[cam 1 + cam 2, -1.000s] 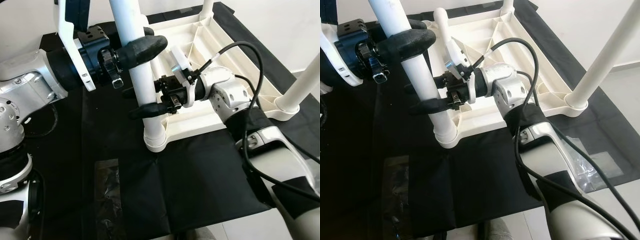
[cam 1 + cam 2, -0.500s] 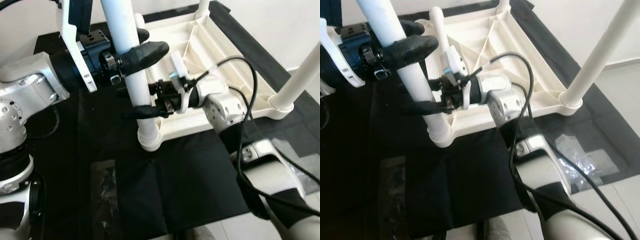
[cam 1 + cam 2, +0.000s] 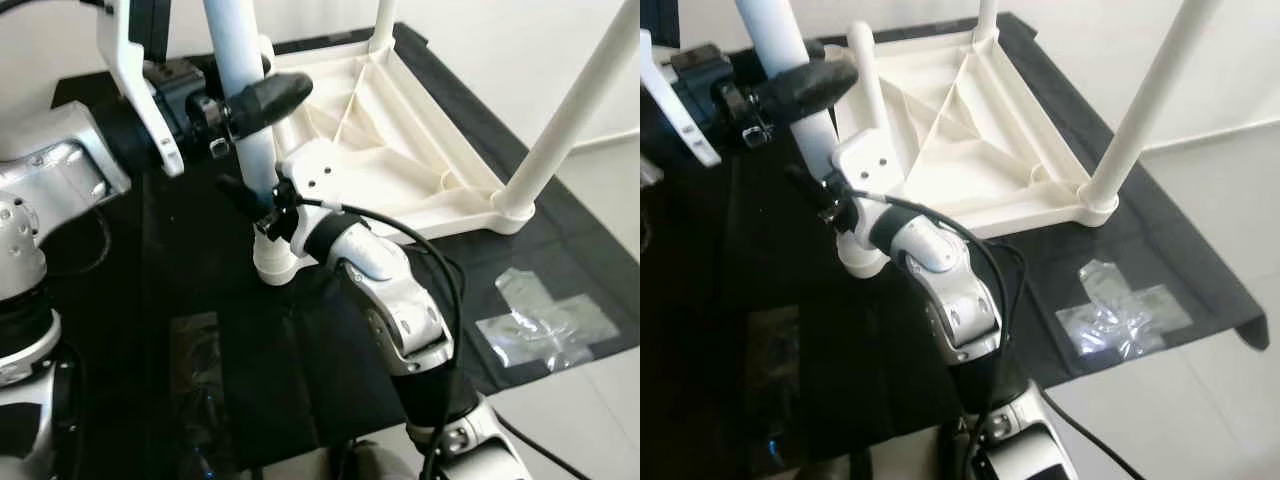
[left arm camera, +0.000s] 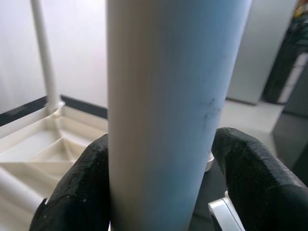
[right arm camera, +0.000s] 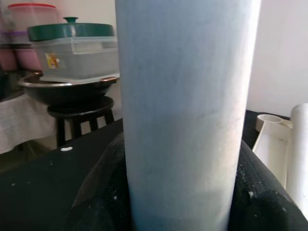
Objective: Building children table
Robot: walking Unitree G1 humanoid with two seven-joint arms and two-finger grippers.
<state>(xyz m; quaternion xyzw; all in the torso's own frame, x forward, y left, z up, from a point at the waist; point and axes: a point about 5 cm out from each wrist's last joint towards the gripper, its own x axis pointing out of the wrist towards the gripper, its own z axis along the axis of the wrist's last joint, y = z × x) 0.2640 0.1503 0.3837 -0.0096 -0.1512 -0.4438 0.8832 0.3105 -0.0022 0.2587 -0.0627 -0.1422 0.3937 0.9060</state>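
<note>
The white children's table (image 3: 390,150) lies upside down on a black cloth. At its near left corner a white leg (image 3: 240,60) stands upright in its socket (image 3: 272,265). My left gripper (image 3: 245,100) is shut on this leg from the left, high up. My right gripper (image 3: 255,200) is shut on the same leg lower down, just above the socket, with its forearm reaching in from the near side. In the left wrist view the leg (image 4: 163,96) sits between the black fingers (image 4: 82,187). In the right wrist view the leg (image 5: 183,96) is likewise pressed between the pads (image 5: 101,192).
Two more legs stand on the table, one at the right corner (image 3: 570,110) and one at the far corner (image 3: 380,25). A clear plastic bag (image 3: 545,320) lies on the black cloth (image 3: 230,380) at the right. A stool with a bowl and containers (image 5: 72,57) stands beyond.
The camera has shifted. My right forearm has swung from lying across the table's near edge to coming in from the near side, its gripper still on the leg. The left gripper keeps its hold.
</note>
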